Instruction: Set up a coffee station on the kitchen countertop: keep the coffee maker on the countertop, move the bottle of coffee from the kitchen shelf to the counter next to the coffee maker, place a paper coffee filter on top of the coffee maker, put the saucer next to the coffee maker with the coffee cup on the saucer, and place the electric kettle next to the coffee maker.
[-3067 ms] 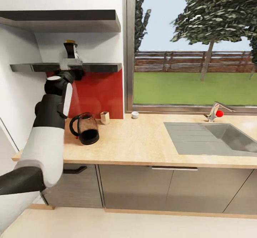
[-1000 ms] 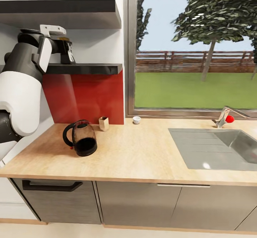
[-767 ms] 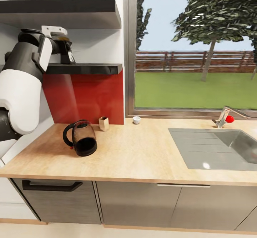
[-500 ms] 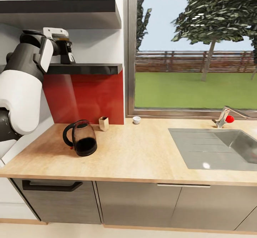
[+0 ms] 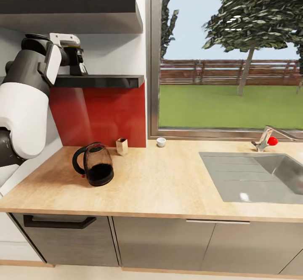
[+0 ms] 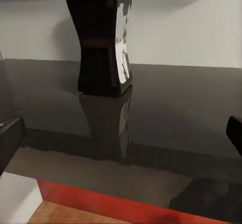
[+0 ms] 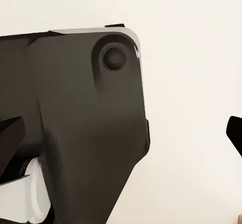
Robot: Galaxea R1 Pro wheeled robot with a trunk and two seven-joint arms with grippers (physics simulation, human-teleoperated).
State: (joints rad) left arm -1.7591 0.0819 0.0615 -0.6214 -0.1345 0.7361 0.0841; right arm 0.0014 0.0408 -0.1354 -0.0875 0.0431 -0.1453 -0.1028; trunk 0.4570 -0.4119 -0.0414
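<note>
Head view: left gripper (image 5: 75, 57) fingers wide open, still level with the bottle of coffee (image 5: 78, 60) on the kitchen shelf (image 5: 101, 80), nothing gripped.

One kettle (image 5: 94, 163), one cup (image 5: 160, 141), one small tan box (image 5: 122, 146) and one sink (image 5: 269, 179) with one tap (image 5: 266, 137) on the tabletop (image 5: 168, 183), two shelves (image 5: 101, 80), one jar (image 6: 103, 40), one window (image 5: 229, 57).
</note>
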